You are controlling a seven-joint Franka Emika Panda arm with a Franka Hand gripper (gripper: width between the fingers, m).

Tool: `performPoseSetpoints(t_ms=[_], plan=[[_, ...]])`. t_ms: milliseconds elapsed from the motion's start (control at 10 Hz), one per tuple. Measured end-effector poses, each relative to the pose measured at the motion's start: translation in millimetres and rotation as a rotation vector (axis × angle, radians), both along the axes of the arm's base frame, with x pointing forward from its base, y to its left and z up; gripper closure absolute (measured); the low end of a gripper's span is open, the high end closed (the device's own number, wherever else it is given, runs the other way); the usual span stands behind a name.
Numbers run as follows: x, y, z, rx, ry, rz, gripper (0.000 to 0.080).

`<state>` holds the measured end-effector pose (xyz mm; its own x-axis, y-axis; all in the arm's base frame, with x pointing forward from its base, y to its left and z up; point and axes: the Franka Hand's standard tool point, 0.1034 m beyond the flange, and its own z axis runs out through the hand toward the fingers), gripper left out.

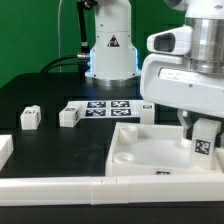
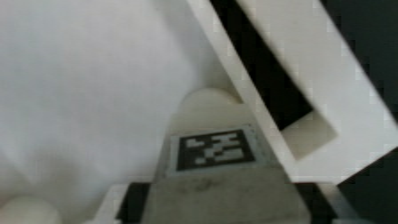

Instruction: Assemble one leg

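Observation:
My gripper (image 1: 201, 128) is opening around a leg (image 1: 204, 144), a small white block with a black-and-white tag facing the camera. The leg is upright over the large white panel (image 1: 135, 158), near the corner on the exterior view's right. The leg's lower end is down at the panel's floor, and I cannot tell whether it touches. In the wrist view the leg (image 2: 217, 150) runs out from between the dark fingers (image 2: 139, 203) of the gripper (image 2: 222, 206), tag up, against the panel's floor (image 2: 89, 90) and rim (image 2: 267, 70). Two more legs (image 1: 30, 117) (image 1: 70, 115) lie on the table to the exterior view's left.
The marker board (image 1: 110, 106) lies behind the panel, in front of the arm's base (image 1: 110, 55). A long white rail (image 1: 60, 186) runs along the near edge. Another white part (image 1: 5, 150) sits at the exterior view's far left. Black table (image 2: 347, 70) shows beyond the panel's rim.

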<state>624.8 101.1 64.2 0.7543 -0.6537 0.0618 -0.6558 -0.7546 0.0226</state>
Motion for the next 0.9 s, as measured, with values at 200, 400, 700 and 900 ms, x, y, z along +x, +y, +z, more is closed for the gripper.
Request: performPoseSetpoints(t_ms=[200,400,700,900], plan=[[-2.8,-11.8,0.7,-0.026,0.009,-0.122,0.0490],[-3.0,-12.7,-0.1,-0.028,0.010,-0.120,0.0399],[-3.5,-12.8,-1.4,-0.029,0.012,-0.120,0.0173],[-3.7,-12.9,-1.8,-0.029,0.013,-0.120,0.0154]])
